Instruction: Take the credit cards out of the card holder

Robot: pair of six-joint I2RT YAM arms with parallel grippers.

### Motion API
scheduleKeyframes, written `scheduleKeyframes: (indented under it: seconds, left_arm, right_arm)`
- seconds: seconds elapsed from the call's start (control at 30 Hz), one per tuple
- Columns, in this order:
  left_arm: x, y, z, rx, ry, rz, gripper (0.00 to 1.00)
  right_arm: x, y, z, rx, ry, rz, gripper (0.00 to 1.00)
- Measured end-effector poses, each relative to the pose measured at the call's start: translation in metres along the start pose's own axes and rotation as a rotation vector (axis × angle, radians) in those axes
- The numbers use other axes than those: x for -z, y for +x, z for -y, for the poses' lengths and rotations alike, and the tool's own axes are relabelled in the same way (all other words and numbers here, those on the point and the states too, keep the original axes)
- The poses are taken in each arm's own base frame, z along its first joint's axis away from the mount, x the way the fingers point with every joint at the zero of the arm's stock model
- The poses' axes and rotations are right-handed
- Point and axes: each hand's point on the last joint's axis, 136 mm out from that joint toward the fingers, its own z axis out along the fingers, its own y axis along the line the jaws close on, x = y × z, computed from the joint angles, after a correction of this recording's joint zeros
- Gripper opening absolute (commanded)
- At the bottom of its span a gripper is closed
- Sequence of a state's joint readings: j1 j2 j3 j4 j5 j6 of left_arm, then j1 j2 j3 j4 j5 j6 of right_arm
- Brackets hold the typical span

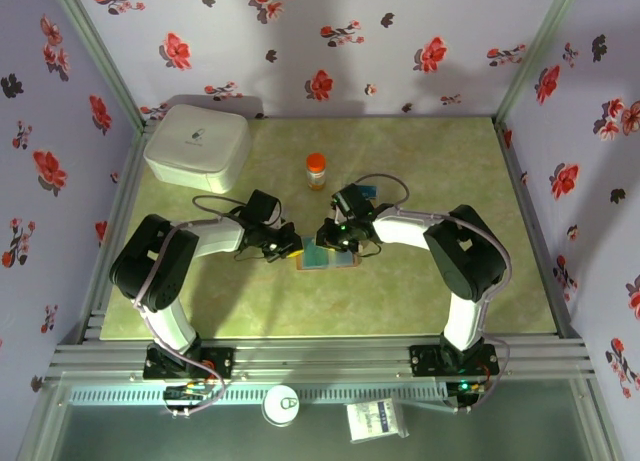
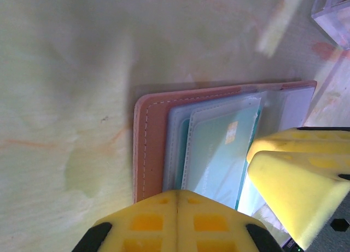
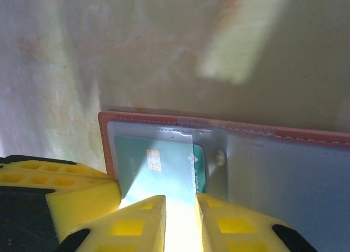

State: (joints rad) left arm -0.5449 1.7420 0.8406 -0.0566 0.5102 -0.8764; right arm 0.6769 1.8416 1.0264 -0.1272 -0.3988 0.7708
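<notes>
Card holder (image 1: 328,257) lies open on the counter (image 1: 450,181) between the left end effector (image 1: 290,247) and right end effector (image 1: 325,236); left wrist: shut jaws at its near edge, teal card (image 2: 219,153) just ahead; right wrist: jaws slightly apart over that card's near end.

Table (image 1: 422,295): bears everything listed here.
Card holder (image 1: 330,258): lies open and flat at the table's middle, in front of both grippers' tips.
Card (image 3: 164,167): partly in a slot of the card holder's left half, its near end running between the right gripper's fingers.
Left gripper (image 1: 287,247): at the card holder's left edge.
Right gripper (image 1: 328,237): over the card holder, just right of the left gripper.
Bottle (image 1: 316,169): upright behind the card holder, apart from it.
Box (image 1: 197,146): in the table's far left corner.
</notes>
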Motion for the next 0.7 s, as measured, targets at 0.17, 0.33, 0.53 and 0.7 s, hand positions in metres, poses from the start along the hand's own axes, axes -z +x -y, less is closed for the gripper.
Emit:
scheduleKeyframes:
  seconds: [0.17,0.33,0.53,0.7]
  left_arm:
    - [0.0001,0.0001,-0.0001,0.0,-0.002,-0.001,0.0]
    - [0.0002,-0.0001,0.0001,-0.003,-0.001,-0.001,0.0]
    - [-0.0002,-0.0002,0.0,-0.01,-0.001,-0.001,0.0]
    - [-0.0005,-0.0008,0.0005,-0.014,-0.002,-0.002,0.0]
  right_arm:
    - [-0.0003,0.0011,-0.0014,0.001,-0.008,-0.006,0.19]
    - [-0.0009,0.0037,-0.0032,0.005,-0.014,-0.015,0.25]
    - [-0.0009,0.0033,0.001,0.005,0.008,-0.009,0.26]
    - [0.0021,0.0024,0.0059,0.028,0.047,0.006,0.26]
